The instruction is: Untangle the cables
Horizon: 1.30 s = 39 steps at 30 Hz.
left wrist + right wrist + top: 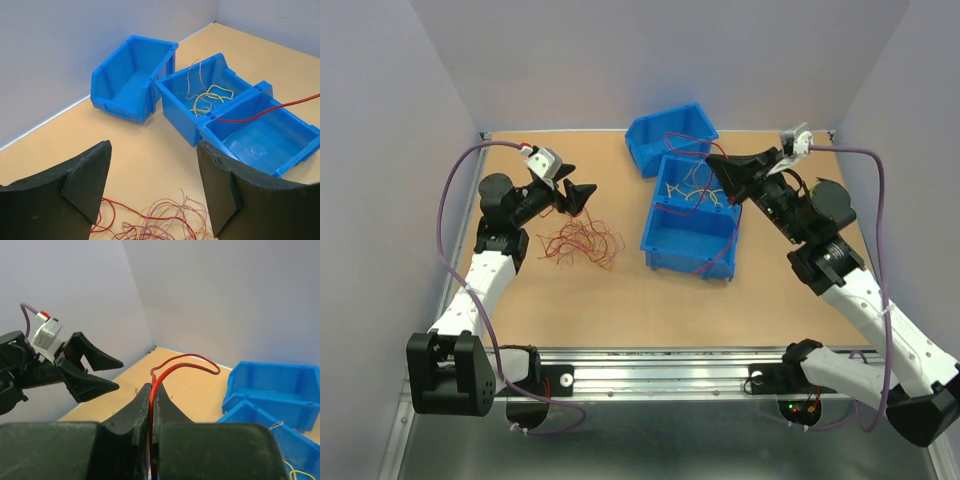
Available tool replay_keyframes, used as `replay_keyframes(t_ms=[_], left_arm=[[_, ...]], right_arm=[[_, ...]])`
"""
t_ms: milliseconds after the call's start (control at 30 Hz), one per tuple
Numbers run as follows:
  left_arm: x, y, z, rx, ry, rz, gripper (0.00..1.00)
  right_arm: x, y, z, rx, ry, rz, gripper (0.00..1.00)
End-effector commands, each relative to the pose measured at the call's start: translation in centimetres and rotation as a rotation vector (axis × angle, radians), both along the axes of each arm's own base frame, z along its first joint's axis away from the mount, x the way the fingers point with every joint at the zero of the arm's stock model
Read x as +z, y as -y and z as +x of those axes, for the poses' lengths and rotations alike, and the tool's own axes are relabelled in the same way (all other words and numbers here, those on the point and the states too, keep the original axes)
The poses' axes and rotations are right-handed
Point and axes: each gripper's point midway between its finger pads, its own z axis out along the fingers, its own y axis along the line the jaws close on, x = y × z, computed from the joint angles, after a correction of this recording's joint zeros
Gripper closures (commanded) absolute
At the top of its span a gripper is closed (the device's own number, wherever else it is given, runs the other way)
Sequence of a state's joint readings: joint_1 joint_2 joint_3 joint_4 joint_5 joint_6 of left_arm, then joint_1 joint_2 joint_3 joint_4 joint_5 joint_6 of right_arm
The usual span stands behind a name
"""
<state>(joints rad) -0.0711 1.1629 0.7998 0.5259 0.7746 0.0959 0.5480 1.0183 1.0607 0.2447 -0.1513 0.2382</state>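
Nearest the arm bases, left of centre in the top view, the worktop [620, 310] carries a loose tangle of red and orange cables [582, 243] lying flat on the wood. The left pincer [582, 197] hovers just beyond and above it, its jaws spread wide and holding nothing. To the right, three blue bins run away from the arms. The near bin [685, 262] has a red strand trailing across it, the middle bin [175, 107] holds a small heap of yellow cables [210, 96], and the far bin [670, 128] stands upright, turned at an angle. Above the middle bin the right pincer [150, 390] is pressed together on a red cable [189, 355], which arches out of the fingertips in a springy loop. These wires look hair-fine and almost weightless, limp over their length yet with enough spring to hold a curl. They will likely snag on one another, so a pull on one may drag the whole heap. The safest hold is probably a free end or an outlying loop at the tangle's edge, pinched squarely so the thin strand cannot slide out.
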Motion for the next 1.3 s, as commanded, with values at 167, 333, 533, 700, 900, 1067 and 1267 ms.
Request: replay_keyframes(t_ms=[167, 333, 533, 700, 900, 1067, 1267], left_arm=[[1.6, 0.1, -0.7, -0.018, 0.086, 0.017, 0.2], [1.5, 0.2, -0.6, -0.022, 0.084, 0.018, 0.2], [1.3, 0.2, -0.5, -0.022, 0.079, 0.021, 0.2], [1.3, 0.3, -0.7, -0.026, 0.079, 0.021, 0.2], [1.2, 0.3, -0.5, -0.029, 0.072, 0.023, 0.2], [1.2, 0.4, -0.6, -0.033, 0.071, 0.023, 0.2], [1.2, 0.3, -0.5, -0.029, 0.071, 0.025, 0.2]], right_arm=[[-3.5, 4.5, 1.5, -0.252, -0.073, -0.024, 0.99], [-8.5, 3.0, 2.9, -0.22, -0.151, -0.117, 0.99], [-11.9, -0.6, 2.3, -0.021, -0.149, -0.244, 1.0], [-16.2, -2.1, 0.7, 0.111, -0.251, -0.316, 0.99], [-22.0, 0.0, -0.5, 0.028, -0.431, -0.302, 0.99], [-23.5, 1.5, -0.8, -0.044, -0.498, -0.291, 0.99], [-25.8, 1.4, 0.1, -0.07, -0.629, -0.38, 0.99]])
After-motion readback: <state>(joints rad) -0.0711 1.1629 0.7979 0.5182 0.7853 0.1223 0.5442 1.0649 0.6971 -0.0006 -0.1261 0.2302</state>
